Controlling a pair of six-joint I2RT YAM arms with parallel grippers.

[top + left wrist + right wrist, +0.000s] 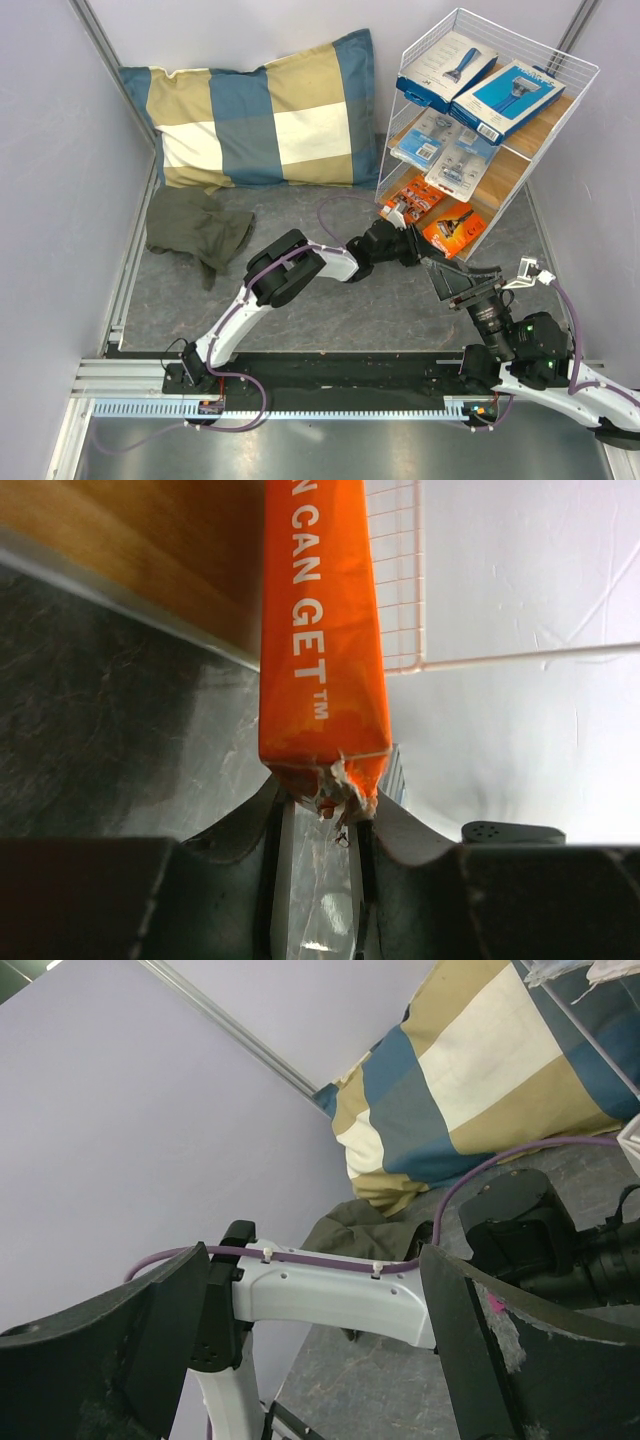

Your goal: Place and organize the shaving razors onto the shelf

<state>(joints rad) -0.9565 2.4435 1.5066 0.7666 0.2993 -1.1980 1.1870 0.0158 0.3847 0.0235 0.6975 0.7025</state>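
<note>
The left gripper point(320, 805) is clamped on the torn near end of a flat orange cardboard razor card point(320, 630). Its dark fingers point(250, 845) pinch the thin edge, so the card runs straight out from the wrist. Holding it by the end probably leaves its whole length free to be slid and squared up without the fingers reaching in under the wire. Just beside the card in the wrist view are a light-brown wooden board point(150, 550) and white wire mesh point(395, 580).

From above, the fingers meet the front of the lowest board of the white wire-frame shelf point(505, 178), where two orange packs lie side by side: a left orange pack point(412, 200) and a right orange pack point(452, 228). The fingertips seem to meet the right one, though I cannot tell for certain. Two clear grey blister packs point(425, 135) point(462, 160) lie on the middle board and two blue razor boxes point(445, 68) point(507, 98) on the top one. With all six on the rack, this looks like final straightening.

The right gripper point(315, 1260) has its jaws wide apart and holds nothing. It hangs over the grey table mat point(330, 300) near the shelf's front, close enough to crowd the left arm's way out. The blue-and-tan checked pillow point(265, 115) and the crumpled olive cloth point(195, 225) lie well apart to the left and block nothing.
</note>
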